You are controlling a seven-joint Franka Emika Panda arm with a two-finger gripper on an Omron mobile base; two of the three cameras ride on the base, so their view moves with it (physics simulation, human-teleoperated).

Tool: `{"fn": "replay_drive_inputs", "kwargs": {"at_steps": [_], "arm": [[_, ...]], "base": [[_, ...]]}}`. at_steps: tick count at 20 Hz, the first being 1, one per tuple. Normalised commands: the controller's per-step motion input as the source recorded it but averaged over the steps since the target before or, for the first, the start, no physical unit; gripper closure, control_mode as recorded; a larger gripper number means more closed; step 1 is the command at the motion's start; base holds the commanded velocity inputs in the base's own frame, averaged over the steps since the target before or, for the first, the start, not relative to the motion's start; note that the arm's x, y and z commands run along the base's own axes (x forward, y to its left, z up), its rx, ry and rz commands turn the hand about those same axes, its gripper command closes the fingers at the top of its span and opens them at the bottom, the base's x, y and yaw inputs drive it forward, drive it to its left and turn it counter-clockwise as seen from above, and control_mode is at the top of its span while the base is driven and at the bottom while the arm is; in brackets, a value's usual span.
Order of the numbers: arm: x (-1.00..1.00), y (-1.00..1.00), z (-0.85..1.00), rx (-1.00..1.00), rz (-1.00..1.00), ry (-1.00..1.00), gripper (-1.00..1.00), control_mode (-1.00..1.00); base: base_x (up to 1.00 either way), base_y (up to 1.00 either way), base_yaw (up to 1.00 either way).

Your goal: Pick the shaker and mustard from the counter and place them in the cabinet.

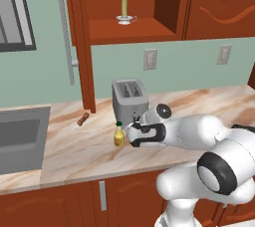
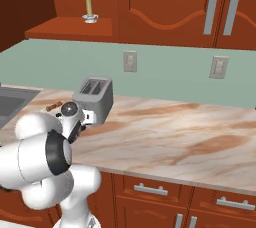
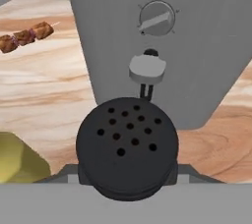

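Observation:
The black shaker (image 3: 127, 147), its round top dotted with holes, sits right at the bottom of the hand view, in front of the toaster. My gripper (image 1: 131, 135) reaches low over the beige counter (image 1: 74, 149) just before the toaster and is shut on the shaker, which the hand hides in the left base view. The yellow mustard (image 1: 118, 135) with its green cap stands upright just left of the gripper; its yellow body (image 3: 15, 161) shows at the lower left of the hand view. The red-brown cabinet (image 1: 149, 29) hangs above, its shelf niche open.
A grey toaster (image 1: 129, 99) stands directly behind the gripper. A meat skewer (image 1: 83, 118) lies on the counter to the left, by the cabinet's open door with its silver handle (image 1: 66, 32). A candle (image 1: 124, 8) stands in the niche. The sink (image 1: 17, 139) is far left.

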Motion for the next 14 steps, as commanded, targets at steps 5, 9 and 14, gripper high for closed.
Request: {"fn": "replay_drive_inputs", "kwargs": {"at_steps": [5, 9, 14], "arm": [[-0.48, 0.00, 0.62, 0.00, 0.01, -0.23, 1.00, -1.00], [-0.29, 0.00, 0.59, 0.00, 0.00, -0.17, 1.00, -1.00], [-0.27, -0.01, 0.38, 0.00, 0.00, -0.10, 1.00, -1.00]], "base": [[0.00, 0.00, 0.00], [0.00, 0.00, 0.00], [0.00, 0.00, 0.00]]}}
